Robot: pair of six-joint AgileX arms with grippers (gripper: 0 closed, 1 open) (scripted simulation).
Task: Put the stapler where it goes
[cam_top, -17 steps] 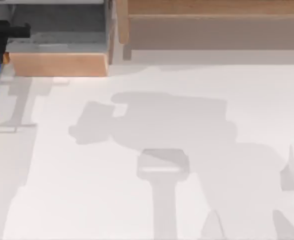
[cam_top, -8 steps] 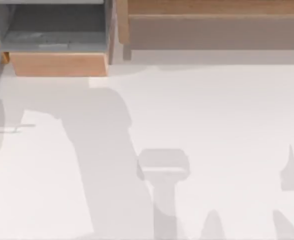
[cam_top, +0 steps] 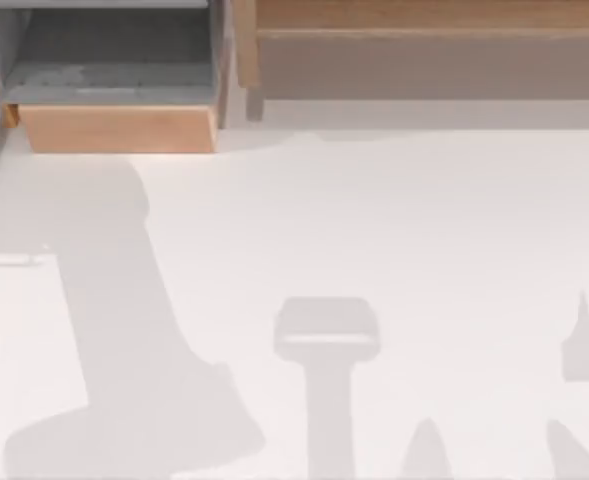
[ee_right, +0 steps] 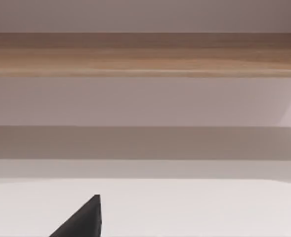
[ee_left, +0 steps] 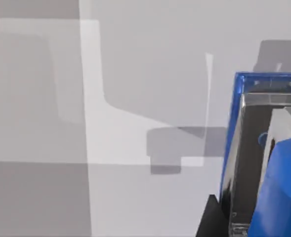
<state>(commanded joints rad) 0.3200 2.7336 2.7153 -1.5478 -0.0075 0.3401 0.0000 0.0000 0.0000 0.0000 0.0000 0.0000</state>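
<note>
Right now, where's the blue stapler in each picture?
Top view: white table, with the open drawer at the upper left.
Left wrist view: stapler close up, held in the left pincer above the table.
Right wrist view: table below the wooden cabinet; right pincer parked near it.
Shared landmark: the white table.

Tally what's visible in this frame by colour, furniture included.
Blue: 1, the stapler
Wood-toned: 2, the open drawer and the cabinet
Black: 2, a left gripper finger and a right gripper finger
Total: 5
</note>
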